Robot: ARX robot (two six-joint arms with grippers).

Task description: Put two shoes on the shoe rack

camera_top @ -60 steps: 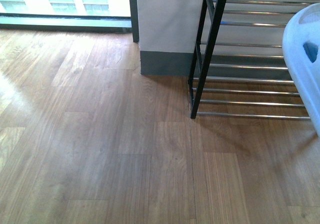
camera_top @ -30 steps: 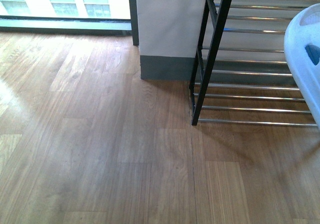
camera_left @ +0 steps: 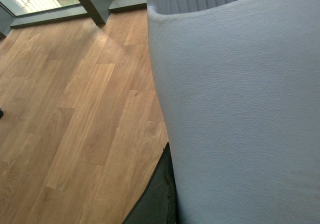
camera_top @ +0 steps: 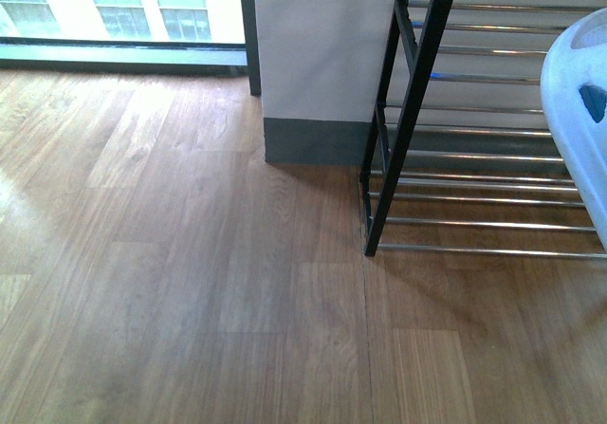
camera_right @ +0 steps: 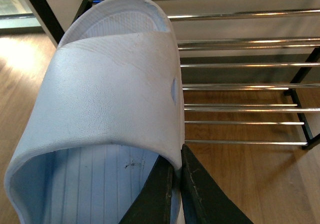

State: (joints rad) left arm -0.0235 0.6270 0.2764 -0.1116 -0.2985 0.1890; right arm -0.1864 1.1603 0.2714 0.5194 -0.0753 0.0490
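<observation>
The shoe rack (camera_top: pixel 410 111) stands at the right in the front view, with black uprights and chrome rods (camera_right: pixel 240 66). In the right wrist view my right gripper (camera_right: pixel 178 165) is shut on the strap edge of a pale blue slide sandal (camera_right: pixel 115 83), held in front of the rack's lower shelves above the floor. That sandal (camera_top: pixel 577 111) shows at the front view's right edge. In the left wrist view my left gripper (camera_left: pixel 172 156) is shut on another pale blue slide sandal (camera_left: pixel 240 108), which fills most of the view. Only one black finger (camera_left: pixel 160 194) shows there.
A white wall pillar with a dark skirting (camera_top: pixel 318 64) stands just left of the rack. A floor-level window (camera_top: pixel 123 11) runs along the back left. Wooden plank floor (camera_top: pixel 190 282) spreads across the left and front.
The rack and pillar have slid lower and grown slightly in the front view, as the view has moved closer. The sandal stays at the right edge.
</observation>
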